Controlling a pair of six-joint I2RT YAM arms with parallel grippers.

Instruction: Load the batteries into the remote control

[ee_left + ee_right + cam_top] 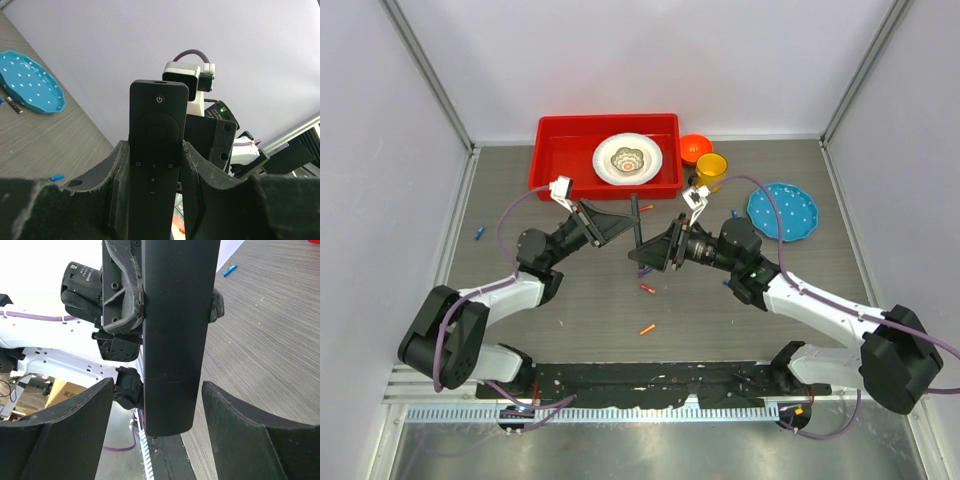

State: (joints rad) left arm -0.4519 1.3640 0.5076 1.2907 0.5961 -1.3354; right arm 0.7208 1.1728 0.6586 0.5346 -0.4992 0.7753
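The left gripper holds the remote up in the air, over the middle of the table. Its jaws pinch the remote by its sides, about halfway down. The button side faces the left arm.

From above, the left gripper comes in from 9 o'clock and the right gripper from 3 o'clock. The right gripper looks at the plain back of the remote. Its jaws are spread wide, one on each side of the bottom end, and do not touch it.

A thin line runs across the back. Below it is the cover, which looks shut.

The batteries lie loose on the table, scattered on several sides of the remote. None is in the remote.

I think the step now is passing the remote from the left gripper to the right. Next, the right gripper should grip the cover end softly and slide it off, while the left gripper holds tight so the remote does not slip or turn.
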